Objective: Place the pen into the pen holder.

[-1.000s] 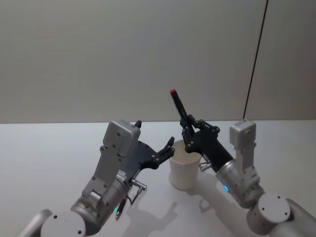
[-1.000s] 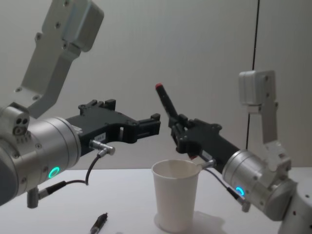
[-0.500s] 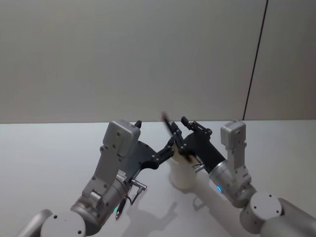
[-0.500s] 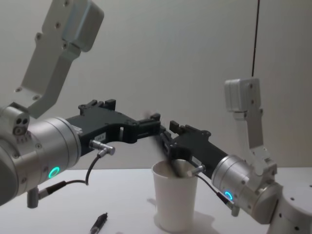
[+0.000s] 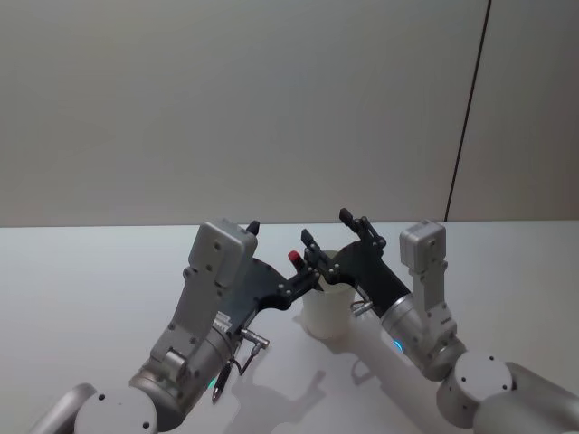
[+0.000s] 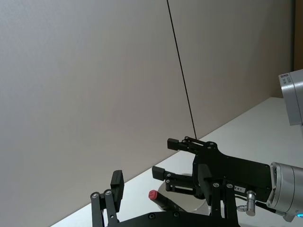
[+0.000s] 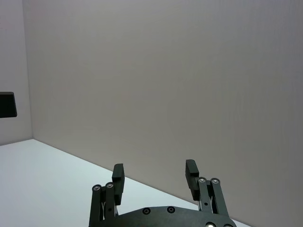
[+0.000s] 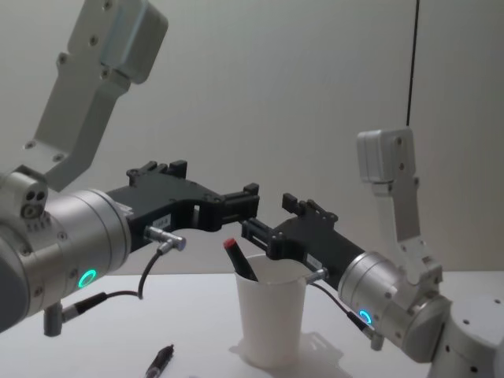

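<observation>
The pen (image 8: 240, 260), black with a red tip, stands in the pen holder (image 8: 270, 319), a white paper cup, and leans toward my left side. Its red tip (image 5: 293, 258) sticks out over the rim. My right gripper (image 8: 272, 217) hovers just above the pen holder (image 5: 326, 309), open, with nothing between its fingers (image 7: 118, 176). My left gripper (image 8: 250, 200) is held level just left of the cup's top, open and empty. The left wrist view shows the pen (image 6: 154, 195) below the right gripper (image 6: 166, 158).
A second dark pen (image 8: 161, 361) lies on the white table (image 8: 197, 346) in front of the left arm. A plain wall with a thin black vertical line (image 5: 469, 117) stands behind.
My right gripper came down over the cup, opened and let go of the pen, which now rests in the cup. The cup shifted slightly left. The left arm has not moved.
</observation>
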